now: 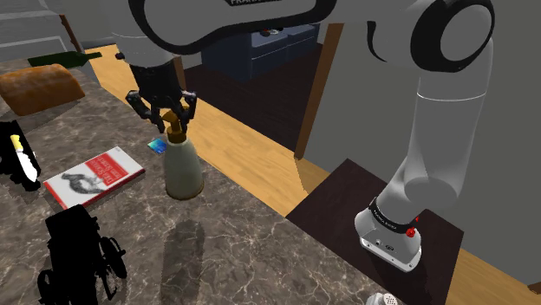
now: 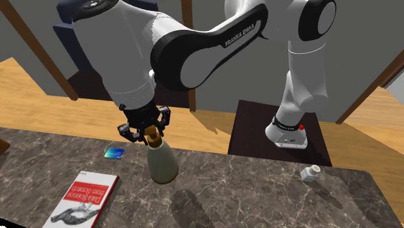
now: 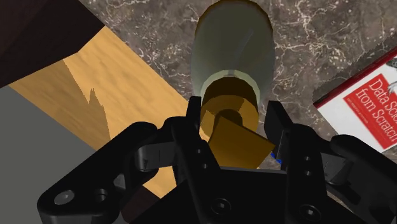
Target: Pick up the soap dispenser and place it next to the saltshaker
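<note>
The soap dispenser is a pale grey-green bottle with a golden-brown pump top, standing upright on the dark marble counter. My gripper hangs over it, closed, with one finger on each side of the pump head; they clasp it. The saltshaker, small and white, stands far off toward the second exterior view's right, near the counter's edge by the stand.
A red and white book and a small blue card lie close to the bottle. A bread loaf, a green bottle and a black object occupy the shoulder view's left.
</note>
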You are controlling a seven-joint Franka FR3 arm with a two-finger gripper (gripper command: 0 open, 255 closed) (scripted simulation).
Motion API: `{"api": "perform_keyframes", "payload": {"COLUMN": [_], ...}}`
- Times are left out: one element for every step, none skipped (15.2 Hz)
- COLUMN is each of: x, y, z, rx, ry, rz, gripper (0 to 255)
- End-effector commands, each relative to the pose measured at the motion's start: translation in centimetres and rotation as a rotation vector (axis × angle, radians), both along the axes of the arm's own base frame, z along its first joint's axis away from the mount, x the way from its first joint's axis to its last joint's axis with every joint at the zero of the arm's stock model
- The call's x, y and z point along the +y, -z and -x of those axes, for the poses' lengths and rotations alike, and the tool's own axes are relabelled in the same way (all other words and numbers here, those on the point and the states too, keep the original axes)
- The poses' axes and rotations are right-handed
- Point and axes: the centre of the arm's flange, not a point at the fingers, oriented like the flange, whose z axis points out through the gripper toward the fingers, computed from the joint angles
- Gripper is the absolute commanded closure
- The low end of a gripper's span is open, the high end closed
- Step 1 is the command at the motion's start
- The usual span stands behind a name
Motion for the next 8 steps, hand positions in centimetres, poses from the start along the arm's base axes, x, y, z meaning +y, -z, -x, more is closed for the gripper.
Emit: {"api": "perform_keyframes", "payload": {"x": [0.0,0.0,0.0,0.0,0.0,0.0,0.0,0.0], "y": [-1.1,-1.6,-2.2,-2.7,-3.2,-3.8,-4.3,-4.8], "z": [0.0,0.0,0.0,0.0,0.0,0.0,0.0,0.0], "rx": [0.0,0.0,0.0,0.0,0.0,0.0,0.0,0.0], "ry": [0.0,0.0,0.0,0.0,0.0,0.0,0.0,0.0], "rz": [0.0,0.0,0.0,0.0,0.0,0.0,0.0,0.0], "gripper": [255,255,255,255,255,255,255,255]}}
